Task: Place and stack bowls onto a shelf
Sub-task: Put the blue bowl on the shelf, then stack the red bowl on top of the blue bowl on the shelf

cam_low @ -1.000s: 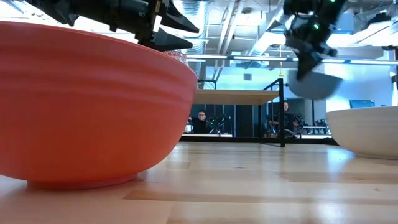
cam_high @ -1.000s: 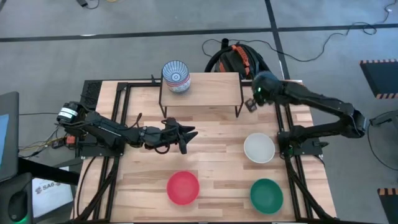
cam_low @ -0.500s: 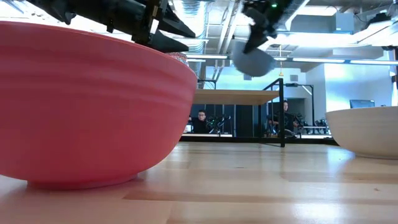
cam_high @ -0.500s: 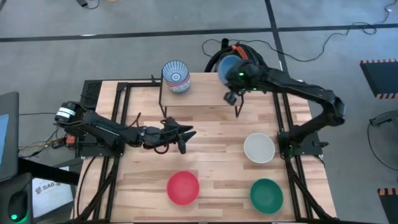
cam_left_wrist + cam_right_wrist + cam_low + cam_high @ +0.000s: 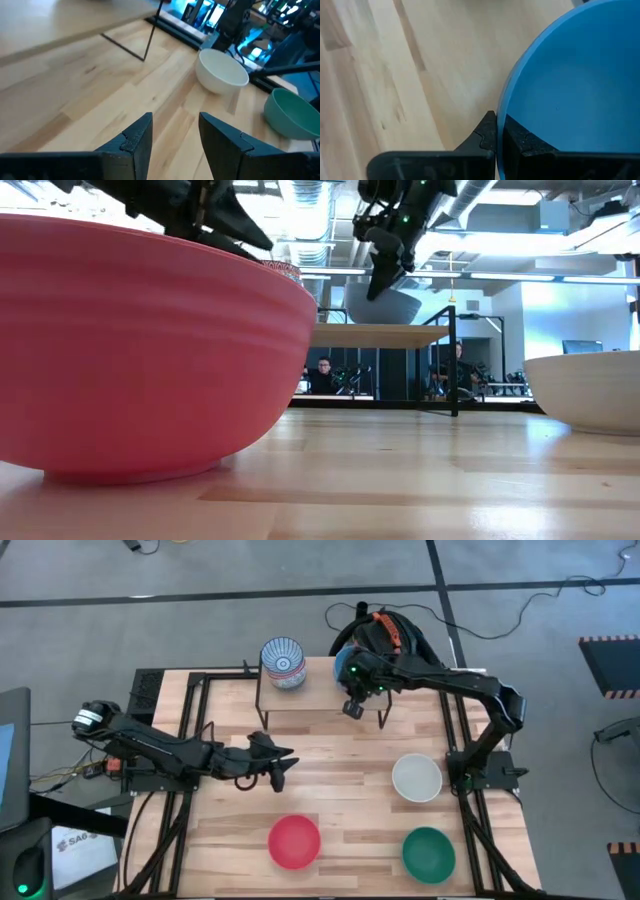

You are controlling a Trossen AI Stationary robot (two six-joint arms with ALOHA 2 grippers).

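Note:
My right gripper (image 5: 356,678) is shut on a blue bowl (image 5: 346,664) over the right part of the shelf (image 5: 320,690), a light board on thin black legs at the table's far side. In the low view the blue bowl (image 5: 386,306) is right at the board (image 5: 370,335); whether it touches, I cannot tell. A blue-and-white patterned bowl (image 5: 283,662) stands on the shelf's left end. My left gripper (image 5: 287,758) is open and empty above the table's middle, nearer than the shelf. My right gripper pinches the blue bowl's rim (image 5: 501,112), one finger inside the bowl and one outside. The fingers (image 5: 384,268) come from above, slanting down from the table's right. The bowl hangs below them, open side up, over the shelf board.
A red bowl (image 5: 294,841) stands near the table's front edge. A white bowl (image 5: 416,778) and a teal green bowl (image 5: 428,851) stand at the right. They also show in the left wrist view, white (image 5: 220,72) and teal (image 5: 292,115). Black frame rails (image 5: 190,720) flank the tabletop.
My right gripper has carried the blue bowl from beside the shelf's right end, up and toward the table's left, then down over the shelf's right part. My left gripper has drawn back a little toward the table's left edge, still open.

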